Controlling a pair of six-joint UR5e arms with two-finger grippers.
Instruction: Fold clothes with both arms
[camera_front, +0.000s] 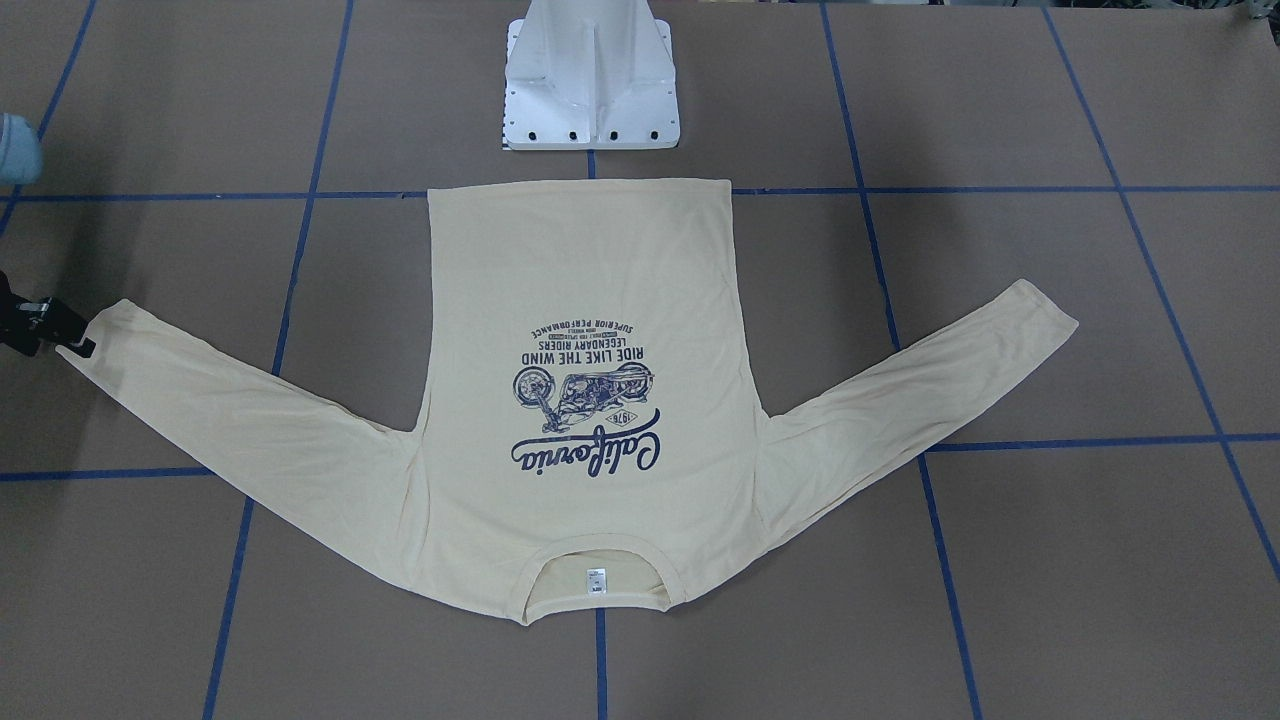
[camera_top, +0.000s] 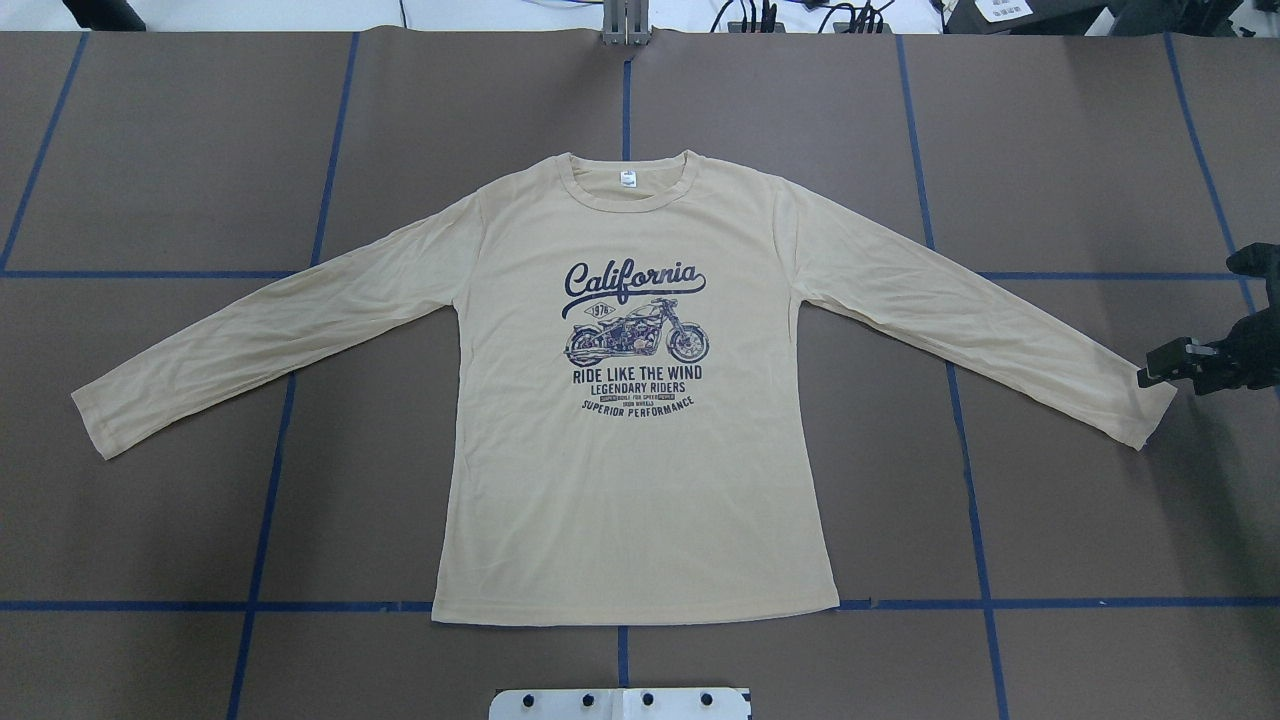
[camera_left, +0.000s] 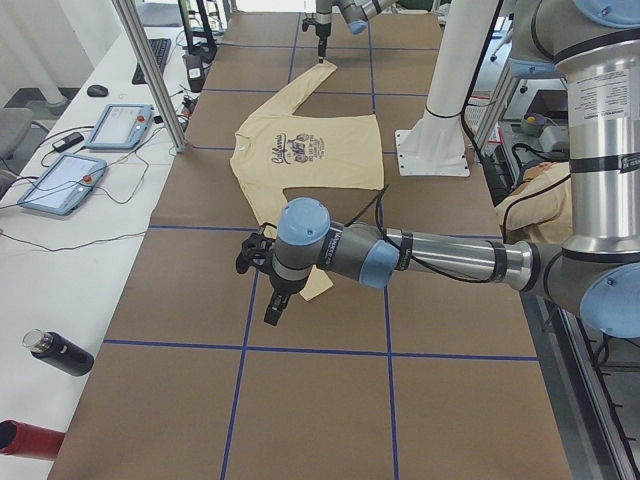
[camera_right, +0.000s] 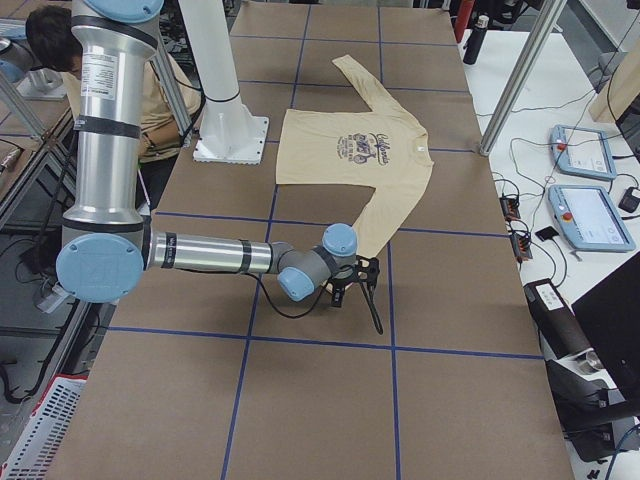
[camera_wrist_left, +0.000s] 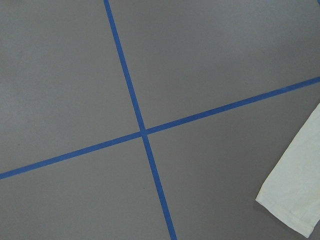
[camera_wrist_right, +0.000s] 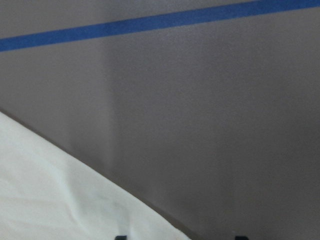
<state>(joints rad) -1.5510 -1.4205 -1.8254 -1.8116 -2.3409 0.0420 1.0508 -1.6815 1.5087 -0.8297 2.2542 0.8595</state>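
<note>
**A:** Where does the long-sleeved T-shirt (camera_top: 640, 480) lie for you?

**B:** I see it flat on the table (camera_top: 200, 150), print up, hem toward the robot's base and neck away. Both sleeves are spread wide, slanting outward and back toward the robot.

**A:** Which arm is nearer its work?

**B:** The right one, I'd say. My right gripper (camera_top: 1152, 376) sits at the very end of the right sleeve (camera_top: 980, 320), beside the far corner of the right cuff (camera_top: 1150, 415). The sleeve's long axis runs from that cuff up toward the shoulder, so the cloth lies inward of the jaws.

**A:** What are the jaws doing?

**B:** On the right wrist view I get two dark tips at the bottom edge, set apart, with nothing between them but the sleeve's edge passing below. I can't tell whether they touch it.

**A:** And the left?

**B:** My left gripper (camera_left: 273, 308) shows only from the side, so I cannot tell its jaws. Its wrist view looks at a blue tape cross (camera_wrist_left: 142, 132), with the left cuff (camera_wrist_left: 295, 200) off in the lower right corner. I judge it outboard of that cuff and clear of it.
</note>
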